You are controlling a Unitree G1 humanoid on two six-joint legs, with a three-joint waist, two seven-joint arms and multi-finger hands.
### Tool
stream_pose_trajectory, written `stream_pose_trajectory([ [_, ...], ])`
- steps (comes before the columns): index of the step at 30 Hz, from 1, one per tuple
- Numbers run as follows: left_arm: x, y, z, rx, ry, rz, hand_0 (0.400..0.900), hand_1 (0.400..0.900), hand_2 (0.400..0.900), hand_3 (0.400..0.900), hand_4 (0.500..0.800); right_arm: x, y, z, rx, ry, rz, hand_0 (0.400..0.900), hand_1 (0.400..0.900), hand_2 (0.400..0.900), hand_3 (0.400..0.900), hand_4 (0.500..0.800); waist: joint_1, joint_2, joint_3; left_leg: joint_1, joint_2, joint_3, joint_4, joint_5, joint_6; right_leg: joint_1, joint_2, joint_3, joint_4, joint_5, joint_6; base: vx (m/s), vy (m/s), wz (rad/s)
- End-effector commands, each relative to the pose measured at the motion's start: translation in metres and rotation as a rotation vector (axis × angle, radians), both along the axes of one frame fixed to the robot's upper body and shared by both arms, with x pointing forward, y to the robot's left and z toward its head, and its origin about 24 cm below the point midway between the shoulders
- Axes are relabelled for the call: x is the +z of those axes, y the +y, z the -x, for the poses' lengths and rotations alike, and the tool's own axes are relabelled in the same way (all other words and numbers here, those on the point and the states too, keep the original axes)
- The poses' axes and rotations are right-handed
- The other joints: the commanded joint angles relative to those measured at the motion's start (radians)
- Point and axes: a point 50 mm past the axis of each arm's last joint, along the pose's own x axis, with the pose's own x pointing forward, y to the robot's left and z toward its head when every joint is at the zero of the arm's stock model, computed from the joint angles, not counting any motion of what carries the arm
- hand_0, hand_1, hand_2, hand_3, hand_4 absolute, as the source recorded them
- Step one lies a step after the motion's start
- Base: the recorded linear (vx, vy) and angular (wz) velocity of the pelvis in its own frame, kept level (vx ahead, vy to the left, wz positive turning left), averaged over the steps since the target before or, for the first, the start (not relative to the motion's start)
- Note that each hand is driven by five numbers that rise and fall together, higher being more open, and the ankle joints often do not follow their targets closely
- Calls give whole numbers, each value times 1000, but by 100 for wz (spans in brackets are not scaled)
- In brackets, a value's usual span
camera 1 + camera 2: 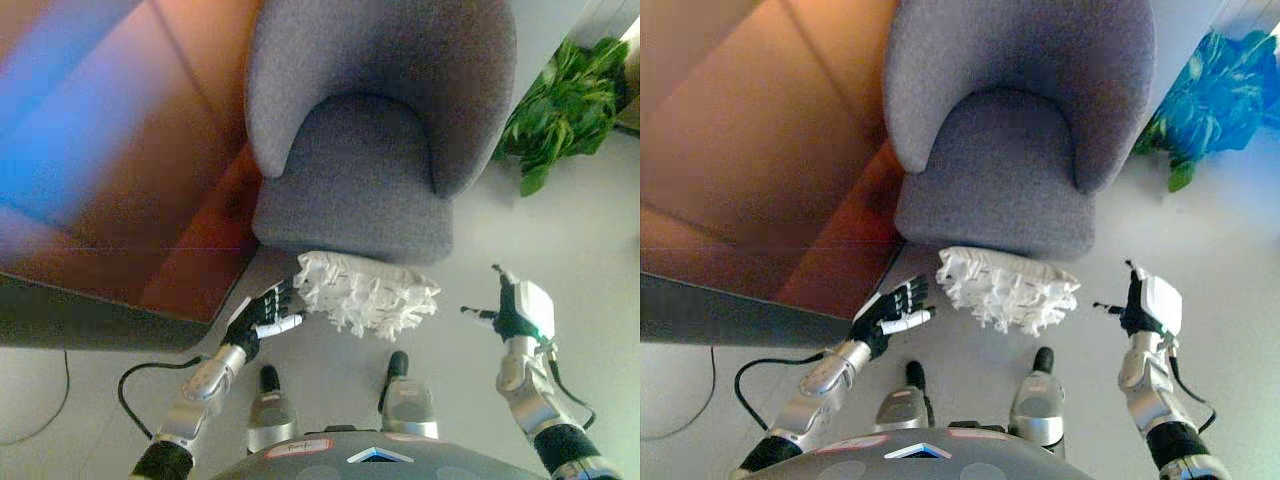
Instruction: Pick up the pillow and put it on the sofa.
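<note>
We found the white ruffled pillow [368, 293] on the pale floor [570, 250], touching the front base of the grey armchair [375, 130], the sofa of the task. Our left hand [264, 315] lay just beside the pillow's left edge, fingers spread and grasping nothing; our right hand [513, 308] hung released, apart on its right, likely flanking it for a two-sided lift. A potted plant [567, 100] stood right of the armchair.
</note>
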Motion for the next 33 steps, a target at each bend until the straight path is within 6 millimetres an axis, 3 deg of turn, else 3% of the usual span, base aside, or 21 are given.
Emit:
stream_pose_trajectory([
  [1, 64, 7, -37, -25, -338, 24, 900, 900, 900, 900, 800, 46, 16, -46, 61, -276, 89, 900, 900, 900, 900, 800, 24, -25, 87, -5, 85, -34, 151, -90, -3, -130, -121, 69, 73, 80, 59, -202, -30, 27],
  [5, 101, -4, -54, -94, -518, 34, 900, 900, 900, 900, 800, 77, 14, -74, 42, -378, 96, 900, 900, 900, 900, 800, 50, -23, 170, -220, 61, -97, 285, -130, 15, -329, -162, 124, 192, 62, 60, -214, -19, 16],
  [10, 139, -17, -70, -125, -689, 64, 900, 900, 900, 900, 800, 113, 15, -106, 29, -462, 55, 900, 900, 900, 900, 800, 67, -6, 247, -462, 51, -156, 460, -176, 21, -498, -169, 189, 303, 23, 58, -155, 29, 1],
  [13, 155, -22, -74, -126, -756, 79, 900, 900, 900, 900, 800, 130, 16, -119, 23, -501, 44, 900, 900, 900, 900, 800, 75, 5, 254, -600, 48, -178, 561, -200, 22, -591, -172, 212, 361, 5, 55, -99, 60, -1],
  [21, 177, -30, -75, -138, -862, 119, 900, 900, 900, 900, 800, 161, 2, -138, -68, -580, 24, 900, 900, 900, 900, 800, 101, 46, 254, -851, 47, -194, 791, -255, 27, -808, -196, 263, 575, -41, 49, -43, 98, 2],
  [24, 178, -33, -75, -147, -859, 149, 900, 900, 900, 900, 800, 171, -7, -144, -123, -577, 10, 900, 900, 900, 900, 800, 118, 68, 254, -897, 47, -201, 865, -304, 24, -858, -207, 285, 661, -92, 58, 34, 101, 7],
  [29, 182, -37, -76, -177, -855, 189, 900, 900, 900, 900, 800, 188, -20, -157, -199, -480, 13, 900, 900, 900, 900, 800, 150, 95, 254, -1010, 27, -223, 981, -330, 33, -968, -224, 319, 779, -122, 52, -15, 73, 15],
  [33, 182, -41, -77, -208, -837, 214, 900, 900, 900, 900, 800, 185, -29, -160, -299, -399, -8, 900, 900, 900, 900, 800, 176, 98, 254, -1067, 15, -243, 1035, -339, 35, -1016, -237, 327, 829, -133, 49, 10, 0, 16],
])
